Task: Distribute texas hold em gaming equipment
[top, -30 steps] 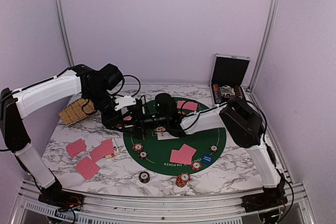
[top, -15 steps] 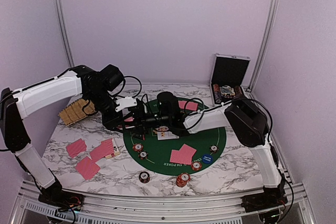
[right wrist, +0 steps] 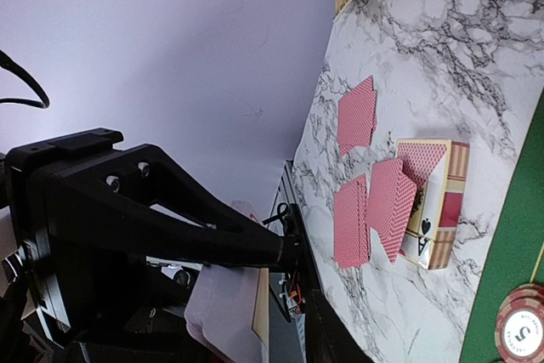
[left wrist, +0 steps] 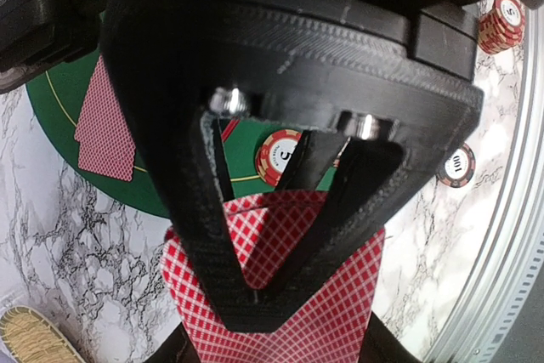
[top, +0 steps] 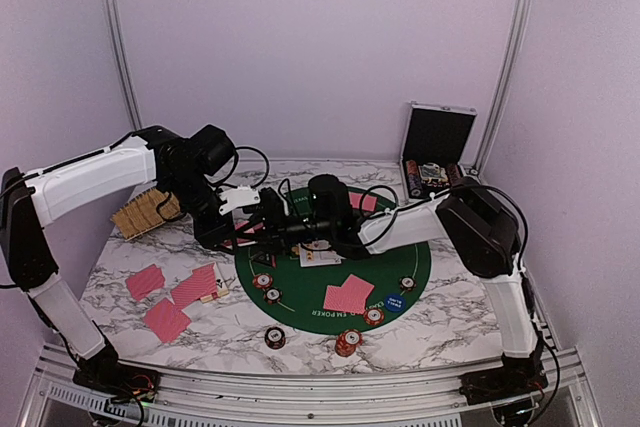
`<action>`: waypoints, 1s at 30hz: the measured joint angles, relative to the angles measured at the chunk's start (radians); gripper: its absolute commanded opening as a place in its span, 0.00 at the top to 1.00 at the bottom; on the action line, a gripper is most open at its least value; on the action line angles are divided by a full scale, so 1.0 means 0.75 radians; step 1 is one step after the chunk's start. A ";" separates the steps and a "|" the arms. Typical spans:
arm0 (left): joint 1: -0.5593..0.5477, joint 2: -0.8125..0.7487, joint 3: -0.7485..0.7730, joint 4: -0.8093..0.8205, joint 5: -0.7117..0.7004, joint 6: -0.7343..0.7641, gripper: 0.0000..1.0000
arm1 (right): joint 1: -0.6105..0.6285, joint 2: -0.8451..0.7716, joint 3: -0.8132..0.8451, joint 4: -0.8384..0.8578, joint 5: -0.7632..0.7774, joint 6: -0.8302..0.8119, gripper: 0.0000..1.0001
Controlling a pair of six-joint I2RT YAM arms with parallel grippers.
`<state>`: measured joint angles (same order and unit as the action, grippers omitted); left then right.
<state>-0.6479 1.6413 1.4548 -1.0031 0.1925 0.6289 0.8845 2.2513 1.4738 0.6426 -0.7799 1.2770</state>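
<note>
Now, a run from the pincers out.
Left pincer: clamped on a deck of red-backed cards. Its fingers meet in a V across the top card's back. It hangs over the mat's 10 o'clock edge.
Right pincer: reaches in from 3 o'clock and sits nose to nose with the left one. A pale shape, too blurred to name, lies just under its upper finger. I cannot tell whether it is open or gripping.
Mat: green and round, in the middle of the marble desk.
Cards on mat: a red pair at 5 to 6 o'clock, more red backs at 1 o'clock, and a face-up card near the centre, just below the pincers.
Chips: two lie at the mat's 7 to 8 o'clock, one at 5 and one at 4. Two more sit off the mat on the desk, at 6 and 7 o'clock.
Blue disc: inside the mat's rim, between the 4 and 5 o'clock chips.
Loose cards: three lots of red backs lie on the desk at the mat's 8 to 9 o'clock.
Box: a card box lying flat, with the lot nearest the mat overlapping it.
Basket: at the desk's 10 o'clock, partly behind the left arm.
Case: at the desk's 1 to 2 o'clock corner, with its lid upright and chips inside.
</note>
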 measured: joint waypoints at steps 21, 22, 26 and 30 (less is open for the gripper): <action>0.000 -0.008 0.000 -0.002 -0.014 0.010 0.49 | 0.000 0.027 0.081 -0.053 -0.031 0.025 0.70; 0.000 -0.008 -0.002 -0.005 -0.014 0.011 0.49 | 0.001 0.032 0.083 -0.035 -0.036 0.042 0.75; 0.000 -0.008 -0.008 -0.010 -0.013 0.013 0.48 | 0.005 0.039 0.083 0.032 -0.055 0.102 0.86; 0.001 -0.013 -0.008 -0.019 -0.008 0.009 0.48 | 0.005 0.056 0.075 0.114 -0.076 0.123 0.87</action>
<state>-0.6472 1.6318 1.4487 -1.0176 0.1867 0.6357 0.8879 2.2932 1.5299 0.7284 -0.8371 1.3689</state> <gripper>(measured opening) 0.518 0.143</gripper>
